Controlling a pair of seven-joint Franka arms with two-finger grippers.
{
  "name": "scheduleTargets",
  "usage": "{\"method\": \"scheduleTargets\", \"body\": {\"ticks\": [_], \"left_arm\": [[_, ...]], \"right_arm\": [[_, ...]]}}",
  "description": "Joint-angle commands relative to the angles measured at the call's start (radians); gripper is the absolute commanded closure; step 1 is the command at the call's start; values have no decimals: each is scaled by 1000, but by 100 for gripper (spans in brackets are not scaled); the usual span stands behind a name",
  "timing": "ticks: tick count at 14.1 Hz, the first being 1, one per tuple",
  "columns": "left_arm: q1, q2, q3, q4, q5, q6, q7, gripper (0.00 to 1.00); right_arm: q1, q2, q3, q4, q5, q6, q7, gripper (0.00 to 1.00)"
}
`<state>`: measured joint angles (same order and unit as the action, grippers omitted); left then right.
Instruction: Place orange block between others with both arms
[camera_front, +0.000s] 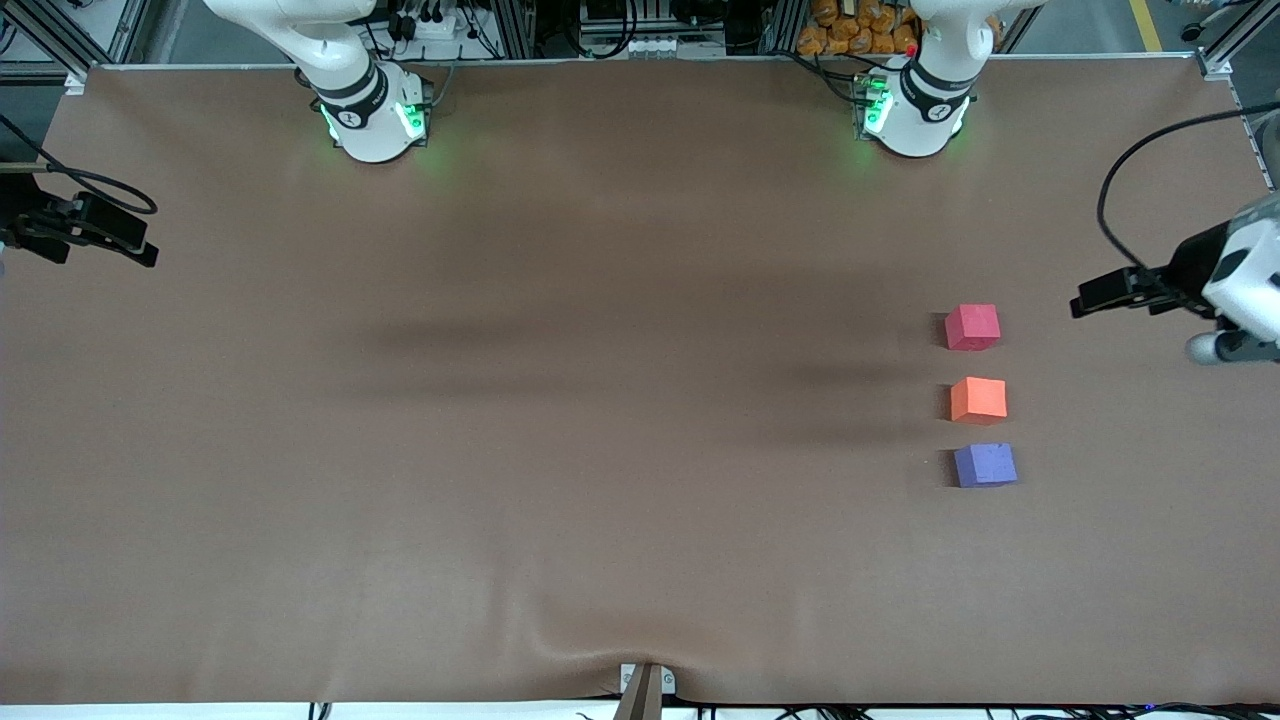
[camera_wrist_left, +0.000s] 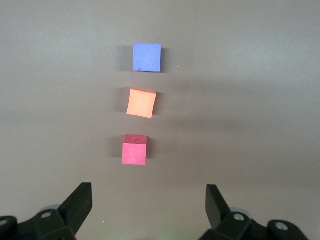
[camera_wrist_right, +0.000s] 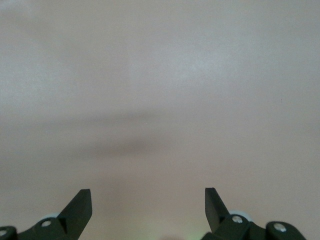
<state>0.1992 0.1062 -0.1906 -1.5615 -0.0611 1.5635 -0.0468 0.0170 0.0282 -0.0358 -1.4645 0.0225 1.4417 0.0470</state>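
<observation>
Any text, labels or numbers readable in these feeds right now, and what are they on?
No text can be read.
Red-pink cube, orange block, purple-blue cube: plain faces, no markings.
Arm bases: each has a small dark round mark, too small to read.
Table: bare brown surface, no print.
Left hand and right hand: no lettering visible.

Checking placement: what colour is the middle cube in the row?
Orange, matte; clearest in the left wrist view.

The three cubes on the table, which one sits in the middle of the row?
The orange block. It lies between the red-pink cube, which is farther from the front camera, and the purple-blue cube, which is nearer; it touches neither.
</observation>
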Motion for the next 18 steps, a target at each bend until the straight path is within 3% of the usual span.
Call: {"method": "scheduleTargets", "body": {"ticks": [1,9,13,18], "left_arm": [[8,-52,-10,18,0,-34,-10,0],[-4,-126,-16,12,-9,-79,4,0],[-182,-147,25,-51,9,-69,-76,0],[-202,-168,43,-71,40,-42,-96,0]], "right_arm": [[-19,-1,14,9,14,-6,10,0],[-17,-1,14,9,14,-6,10,0],[-19,-1,14,9,13,-6,10,0],[-17,-1,14,9,16,-7,13,0]]}}
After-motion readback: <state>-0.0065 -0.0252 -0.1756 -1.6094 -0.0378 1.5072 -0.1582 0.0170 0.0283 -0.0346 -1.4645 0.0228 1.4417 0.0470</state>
